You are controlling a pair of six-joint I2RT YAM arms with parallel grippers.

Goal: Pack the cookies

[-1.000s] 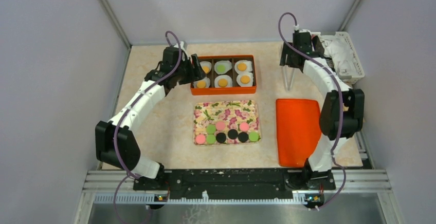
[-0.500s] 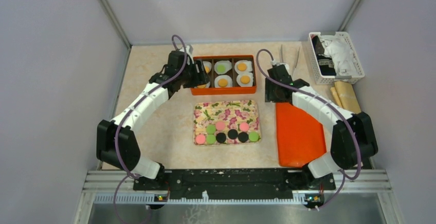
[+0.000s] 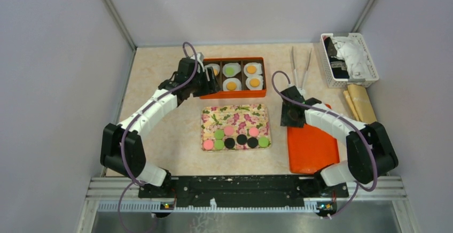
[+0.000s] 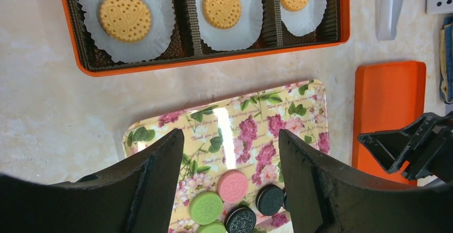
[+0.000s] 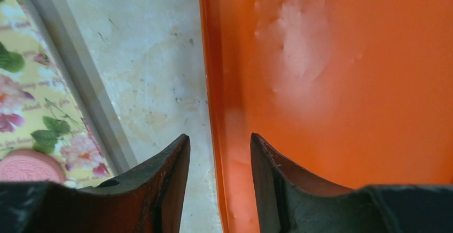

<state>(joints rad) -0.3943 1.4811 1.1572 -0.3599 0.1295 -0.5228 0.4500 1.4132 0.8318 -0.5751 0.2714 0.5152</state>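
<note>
Table: beige marbled top. Lying directly on it:
- orange compartment box, far centre
- floral tray, just in front of the box, not touching it
- flat orange lid, right of the tray
- metal tongs, beyond the lid, open ends pointing away
- white basket, far right corner
- tan roll, just beside the basket's near end

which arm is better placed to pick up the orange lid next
Right. The right tool straddles the left edge of the orange lid, one finger each side. The left tool hangs open by the orange box, well away from the lid.
</note>
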